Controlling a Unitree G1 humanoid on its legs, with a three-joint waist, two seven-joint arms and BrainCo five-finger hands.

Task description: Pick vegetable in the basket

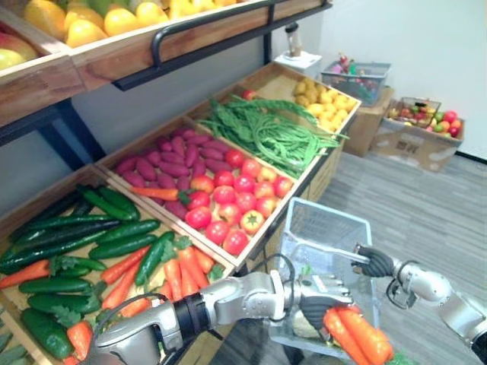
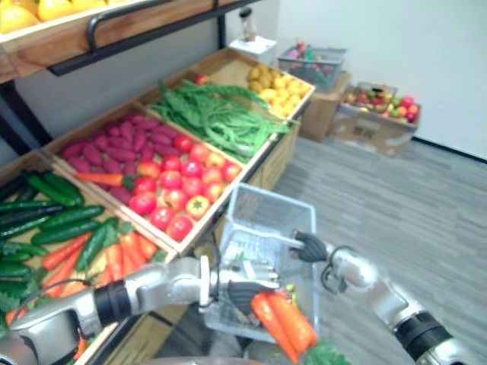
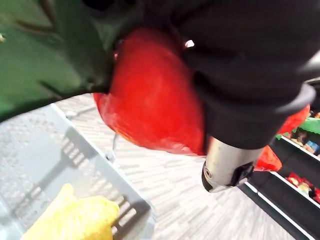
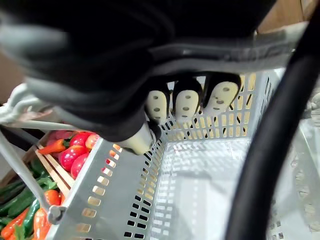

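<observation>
Two orange carrots with green tops are held in my left hand, whose fingers are curled round them. They hang tilted at the near edge of the pale grey plastic basket, partly over it. My right hand is shut on the basket's wire handle and holds the basket up beside the stall; its curled fingers show over the basket's perforated walls. In the left wrist view a carrot is close up, and a yellow thing lies in the basket below.
Wooden crates line the stall: cucumbers, loose carrots, tomatoes, purple sweet potatoes, green beans, yellow produce. A fruit shelf hangs above. Boxes of fruit stand on the grey floor at far right.
</observation>
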